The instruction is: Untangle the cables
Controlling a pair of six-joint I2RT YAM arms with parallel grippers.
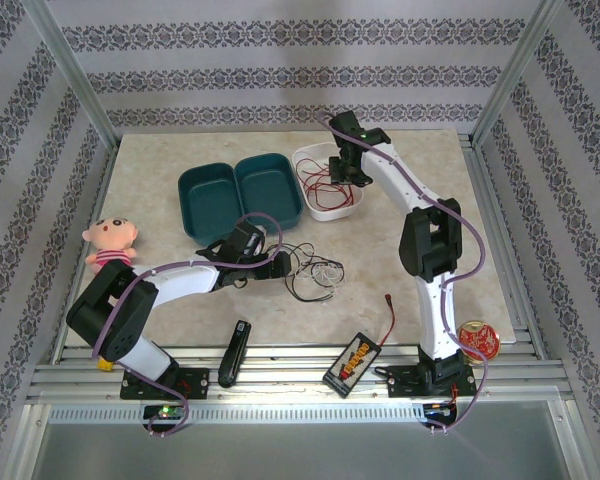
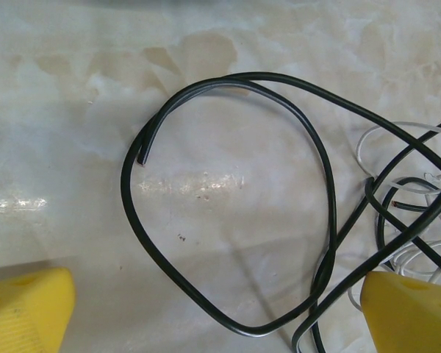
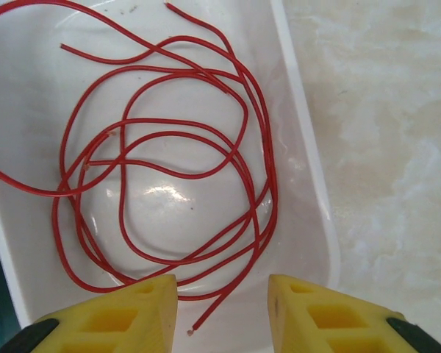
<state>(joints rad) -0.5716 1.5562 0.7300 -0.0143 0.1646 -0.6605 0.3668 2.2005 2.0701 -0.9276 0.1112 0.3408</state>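
The red cable point(image 3: 272, 184) lies in loose loops inside the white tray point(image 3: 303, 125), one cut end between the yellow fingers of my right gripper point(image 3: 223, 312). That gripper is open and hangs just above the tray point(image 1: 330, 205) with nothing held. The black cable point(image 2: 331, 198) makes a wide loop on the marble table, crossing over the white cable point(image 2: 397, 126) at the right. My left gripper point(image 2: 217, 323) is open low over this loop, its fingers point(image 2: 22, 309) spread to either side. From above, the black point(image 1: 295, 287) and white point(image 1: 328, 270) tangle sits just right of the left gripper point(image 1: 277, 262).
A teal two-part container point(image 1: 240, 195) stands left of the white tray. A doll point(image 1: 110, 243) lies at the left edge. Near the front are a black stick-like object point(image 1: 235, 352), a black-and-yellow box point(image 1: 352, 362) with a short red lead point(image 1: 390, 315), and a red can point(image 1: 477, 338).
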